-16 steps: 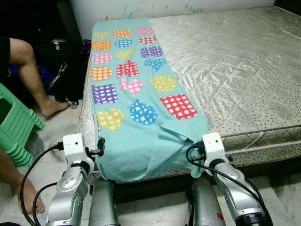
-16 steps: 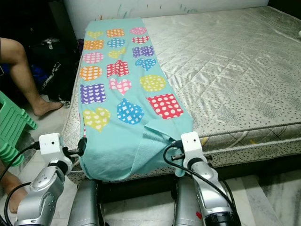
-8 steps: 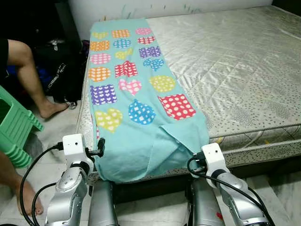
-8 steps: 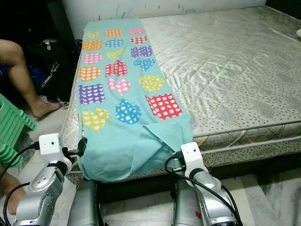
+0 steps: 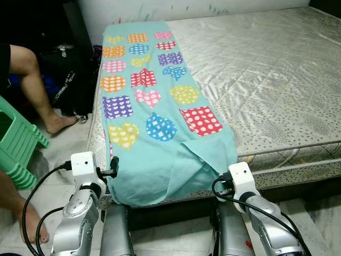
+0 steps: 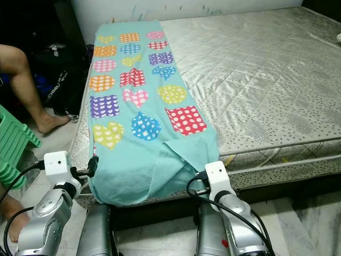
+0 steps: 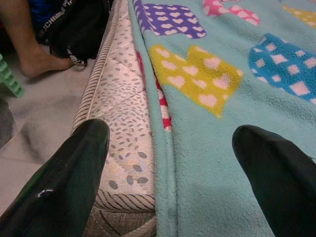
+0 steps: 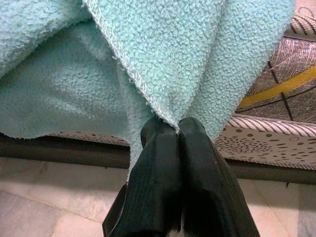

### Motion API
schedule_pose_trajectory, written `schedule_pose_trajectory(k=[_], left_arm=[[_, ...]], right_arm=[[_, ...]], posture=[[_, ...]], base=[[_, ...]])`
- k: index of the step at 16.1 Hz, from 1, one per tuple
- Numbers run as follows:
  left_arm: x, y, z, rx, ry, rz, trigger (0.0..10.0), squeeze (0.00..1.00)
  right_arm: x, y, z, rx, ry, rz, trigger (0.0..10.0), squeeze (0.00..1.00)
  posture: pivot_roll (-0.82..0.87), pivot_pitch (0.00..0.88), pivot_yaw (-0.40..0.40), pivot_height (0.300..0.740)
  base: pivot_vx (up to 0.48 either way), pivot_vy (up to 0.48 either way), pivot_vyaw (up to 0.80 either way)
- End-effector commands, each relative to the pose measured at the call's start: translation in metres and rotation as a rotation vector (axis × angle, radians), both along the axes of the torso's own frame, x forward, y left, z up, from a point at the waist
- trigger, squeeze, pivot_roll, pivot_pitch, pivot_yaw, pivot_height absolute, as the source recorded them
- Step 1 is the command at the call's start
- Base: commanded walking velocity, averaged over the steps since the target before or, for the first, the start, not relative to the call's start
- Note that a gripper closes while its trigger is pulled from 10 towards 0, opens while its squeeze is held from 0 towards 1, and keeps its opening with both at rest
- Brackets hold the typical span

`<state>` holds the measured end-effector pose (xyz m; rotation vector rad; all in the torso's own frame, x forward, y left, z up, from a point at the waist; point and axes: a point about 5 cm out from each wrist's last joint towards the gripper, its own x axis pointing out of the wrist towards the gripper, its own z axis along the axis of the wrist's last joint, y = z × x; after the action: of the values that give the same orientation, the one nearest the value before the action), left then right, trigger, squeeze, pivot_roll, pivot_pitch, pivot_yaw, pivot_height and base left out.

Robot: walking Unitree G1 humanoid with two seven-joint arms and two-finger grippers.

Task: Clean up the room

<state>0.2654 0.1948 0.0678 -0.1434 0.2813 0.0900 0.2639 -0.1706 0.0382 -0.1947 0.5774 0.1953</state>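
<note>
Soft, floppy fleece blanket (image 5: 160, 106): hem corner is pinched tight by the right gripper (image 8: 177, 129); left gripper (image 7: 170, 163) is spread wide, so the near-left corner probably gets grabbed next.

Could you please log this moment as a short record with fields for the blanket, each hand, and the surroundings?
blanket: teal fleece blanket with colourful patches, spread along the mattress's left side, near end draped over the edge
right hand: right hand shut on a blanket corner, at the mattress edge
left hand: left hand open, fingers either side of the blanket's edge
surroundings: person's leg, green stool, black bag on floor
</note>
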Motion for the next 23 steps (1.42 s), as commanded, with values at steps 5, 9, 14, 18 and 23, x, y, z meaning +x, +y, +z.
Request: schedule_pose_trajectory(k=[5, 9, 14, 18, 23], left_arm=[[0.003, 0.002, 0.002, -0.004, -0.008, 0.015, 10.0, 0.0], [0.005, 0.001, 0.002, -0.006, -0.012, 0.018, 10.0, 0.0], [0.006, 0.002, 0.002, -0.006, -0.012, 0.02, 10.0, 0.0], [0.005, 0.003, 0.001, -0.005, -0.012, 0.027, 10.0, 0.0], [0.005, 0.004, 0.001, -0.001, -0.009, 0.028, 10.0, 0.0]], right_arm=[[0.012, -0.029, 0.015, -0.139, -0.093, -0.004, 10.0, 0.0], [0.015, -0.036, 0.02, -0.177, -0.145, -0.005, 9.9, 0.0], [0.012, -0.042, 0.016, -0.198, -0.143, -0.012, 0.0, 0.0], [0.013, -0.071, 0.01, -0.342, -0.105, -0.112, 0.0, 0.0], [0.026, -0.095, 0.016, -0.393, -0.12, -0.221, 0.0, 0.0]], posture=[[-0.12, 0.0, 0.041, 0.492], [-0.12, 0.0, 0.043, 0.492], [-0.12, 0.0, 0.04, 0.492], [-0.12, 0.0, 0.037, 0.492], [-0.11, 0.0, 0.039, 0.492]], base=[[0.0, 0.0, 0.0], [0.0, 0.0, 0.0], [0.0, 0.0, 0.0], [0.0, 0.0, 0.0], [0.0, 0.0, 0.0]])
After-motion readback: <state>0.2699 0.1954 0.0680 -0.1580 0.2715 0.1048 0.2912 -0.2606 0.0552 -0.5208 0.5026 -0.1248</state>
